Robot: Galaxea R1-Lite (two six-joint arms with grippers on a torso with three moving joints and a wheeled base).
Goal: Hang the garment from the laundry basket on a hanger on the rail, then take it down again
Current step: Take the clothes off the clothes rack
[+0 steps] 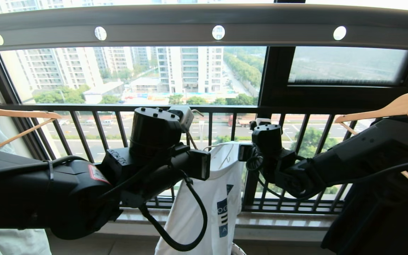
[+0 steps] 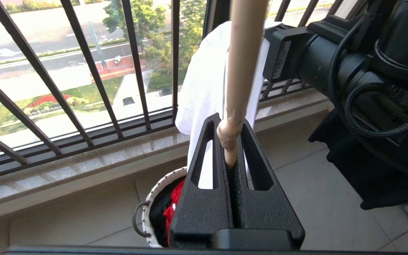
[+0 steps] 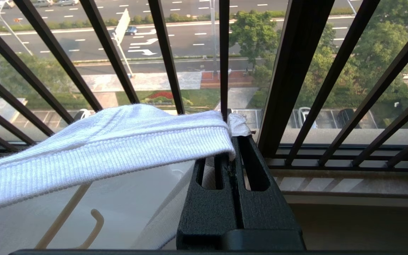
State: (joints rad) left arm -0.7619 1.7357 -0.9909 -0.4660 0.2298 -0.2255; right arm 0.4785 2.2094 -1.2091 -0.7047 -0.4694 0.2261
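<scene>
The white garment (image 1: pixel 207 198) with its dark blue logo hangs between my two arms, below the rail (image 1: pixel 204 24). My left gripper (image 2: pixel 229 123) is shut on a cream rod of the hanger (image 2: pixel 241 71), which rises in front of the garment (image 2: pixel 204 85). My right gripper (image 3: pixel 233 141) is shut on the ribbed collar of the garment (image 3: pixel 119 141). Part of the hanger (image 3: pixel 62 216) shows through the cloth below the collar. The laundry basket (image 2: pixel 146 209) stands on the floor under the shirt, with red and black clothes in it.
A dark barred window railing (image 1: pixel 225 109) runs close behind the shirt, above a stone sill (image 2: pixel 83 159). Wooden hangers hang at the left (image 1: pixel 16 115) and the right (image 1: pixel 398 106), the right one with a black garment (image 1: pixel 377 219). My right arm (image 2: pixel 349 71) is close beside the left gripper.
</scene>
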